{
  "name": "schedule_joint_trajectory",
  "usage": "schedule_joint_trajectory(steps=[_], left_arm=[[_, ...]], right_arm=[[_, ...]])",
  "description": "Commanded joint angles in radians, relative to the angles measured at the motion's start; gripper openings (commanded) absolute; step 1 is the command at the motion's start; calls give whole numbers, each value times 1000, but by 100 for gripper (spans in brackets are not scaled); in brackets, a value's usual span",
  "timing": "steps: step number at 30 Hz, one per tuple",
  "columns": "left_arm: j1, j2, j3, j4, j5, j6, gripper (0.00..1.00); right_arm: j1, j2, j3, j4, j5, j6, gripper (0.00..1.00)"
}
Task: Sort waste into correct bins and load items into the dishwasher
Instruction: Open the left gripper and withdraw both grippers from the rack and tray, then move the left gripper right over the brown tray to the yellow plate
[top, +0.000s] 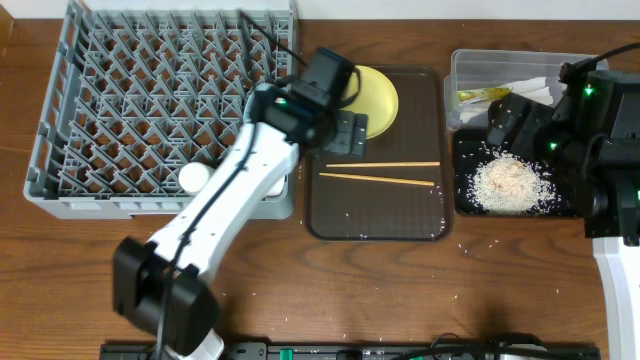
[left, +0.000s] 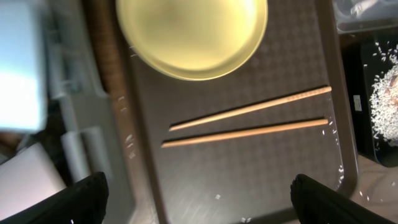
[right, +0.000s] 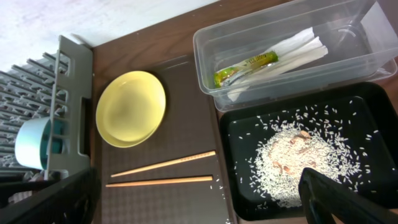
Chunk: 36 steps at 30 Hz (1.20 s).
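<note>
The yellow plate (top: 375, 98) and the two wooden chopsticks (top: 385, 172) lie on the brown tray (top: 420, 215). My left gripper (top: 345, 130) hovers open and empty at the plate's left edge; in the left wrist view (left: 199, 193) the plate (left: 193, 34) and chopsticks (left: 249, 121) lie ahead of it. My right gripper (top: 510, 122) is open and empty above the black tray (top: 465, 200) with the rice pile (top: 508, 183). The clear tub (top: 462, 68) holds the green-yellow wrapper (right: 245, 67) and white napkins (right: 298, 50). The small white cup (top: 193, 178) and light blue bowl (right: 31, 143) stand in the grey rack (top: 150, 110). The white bowl is hidden.
Loose rice grains are scattered on the brown tray's right edge (right: 219, 183) and on the wooden table (top: 470, 250) in front of the trays. The left arm (top: 215, 215) crosses the rack's front right corner. The right arm's forearm is right of the black tray.
</note>
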<state>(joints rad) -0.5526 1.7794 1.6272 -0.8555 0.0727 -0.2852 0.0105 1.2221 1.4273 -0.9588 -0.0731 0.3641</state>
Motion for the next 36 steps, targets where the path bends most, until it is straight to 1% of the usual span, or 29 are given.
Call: schedule_joint_trajectory(steps=[1, 7, 14, 20, 24, 27, 34, 36], left_arm=[[-37, 34, -5, 32, -2, -5, 95], [-69, 65, -5, 110, -6, -5, 94], [-73, 150, -5, 234, -39, -5, 94], [-71, 238, -5, 381, -44, -5, 92], [-71, 287, -5, 454, -113, 11, 92], [-69, 324, -5, 488, -134, 53, 92], [-68, 388, -5, 522, -153, 51, 91], [-68, 406, -5, 542, -180, 43, 91]], right_arm=[[-5, 4, 12, -7, 18, 17, 99], [-5, 4, 12, -22, 17, 17, 99], [-5, 4, 12, -27, 17, 17, 99], [-5, 4, 12, -30, 17, 17, 99], [-5, 4, 12, -30, 17, 17, 99], [-5, 4, 12, -30, 17, 17, 99], [-5, 4, 12, -30, 17, 17, 99], [-5, 4, 12, -30, 17, 17, 99]])
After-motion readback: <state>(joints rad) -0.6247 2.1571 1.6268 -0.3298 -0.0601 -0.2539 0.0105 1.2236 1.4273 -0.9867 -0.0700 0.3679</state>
